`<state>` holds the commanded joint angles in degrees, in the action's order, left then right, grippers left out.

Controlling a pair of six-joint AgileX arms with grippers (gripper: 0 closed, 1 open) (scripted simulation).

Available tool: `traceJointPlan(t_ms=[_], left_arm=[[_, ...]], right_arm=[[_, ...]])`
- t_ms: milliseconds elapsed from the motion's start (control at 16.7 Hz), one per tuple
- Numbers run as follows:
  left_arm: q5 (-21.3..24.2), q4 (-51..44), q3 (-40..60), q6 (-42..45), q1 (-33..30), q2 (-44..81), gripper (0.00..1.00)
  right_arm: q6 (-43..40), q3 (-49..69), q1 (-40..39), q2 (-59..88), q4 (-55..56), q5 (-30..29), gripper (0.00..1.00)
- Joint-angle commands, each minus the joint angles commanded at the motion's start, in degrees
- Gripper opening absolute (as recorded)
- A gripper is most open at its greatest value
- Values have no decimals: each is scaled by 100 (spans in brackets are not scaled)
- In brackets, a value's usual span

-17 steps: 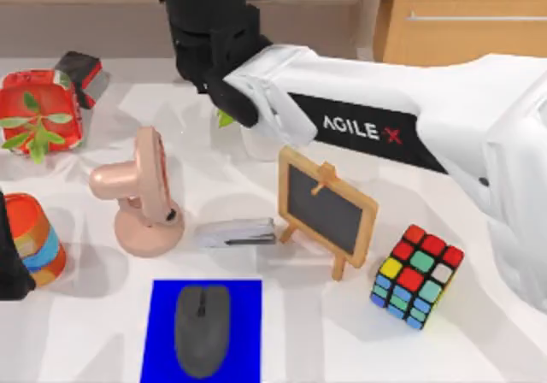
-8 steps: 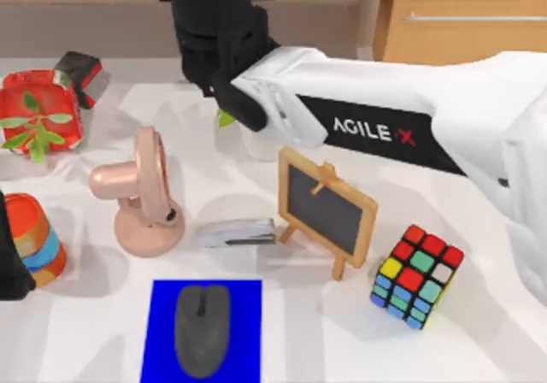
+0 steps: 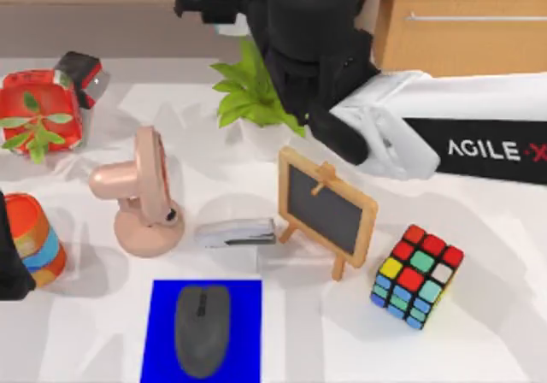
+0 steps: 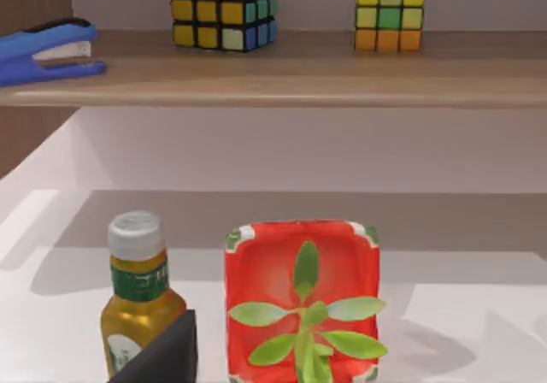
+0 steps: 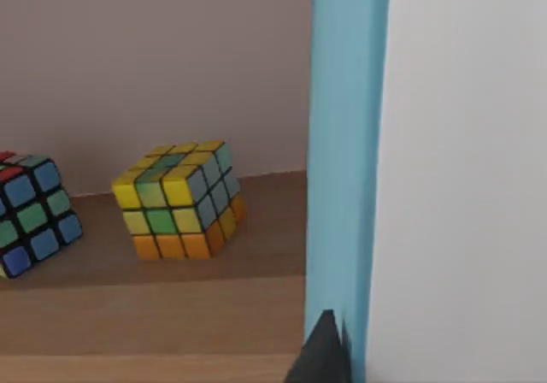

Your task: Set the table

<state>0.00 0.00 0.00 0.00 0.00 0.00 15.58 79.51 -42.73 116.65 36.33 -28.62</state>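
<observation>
1. Progress looks slight, by my judgement: the counter (image 3: 479, 315) carries a loose mix of things that is no place setting. On it stand a potted plant (image 3: 252, 101), a pink desk fan (image 3: 141, 197), a grey stapler (image 3: 235, 232), a small chalkboard on an easel (image 3: 326, 208), a colour cube (image 3: 416, 276) and a grey mouse (image 3: 202, 327) lying on a blue mat (image 3: 167, 302). At the top view's left are a red patterned box (image 3: 38, 109) and a striped cup (image 3: 34, 238).
2. What remains, as I judge it, is nearly all of the arranging; nothing sits in an ordered row or pair.
3. The right gripper (image 3: 231, 2) hangs above the counter's far edge, behind the plant. The right wrist view shows a light-blue upright edge (image 5: 346, 144) close against its dark fingertip (image 5: 323, 353). Whether the jaws are clamped on it or how wide they stand, I cannot tell.
4. The left arm (image 3: 10, 255) sits parked at the counter's left edge beside the striped cup; its jaws' spread cannot be told either.
</observation>
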Motion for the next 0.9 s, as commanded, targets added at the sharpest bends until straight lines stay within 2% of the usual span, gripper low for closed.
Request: traceJointPlan(t_ms=[240,480,900], left_arm=[[0,0,0,0,0,0,100],[0,0,0,0,0,0,100],[0,0,0,0,0,0,100]], right_arm=[[720,-1809,307,-1338,384,1210,0],[1372,-3378,941,-2587,620,2347,0],[2631,-5046,3027,-3493,514,3807,0]])
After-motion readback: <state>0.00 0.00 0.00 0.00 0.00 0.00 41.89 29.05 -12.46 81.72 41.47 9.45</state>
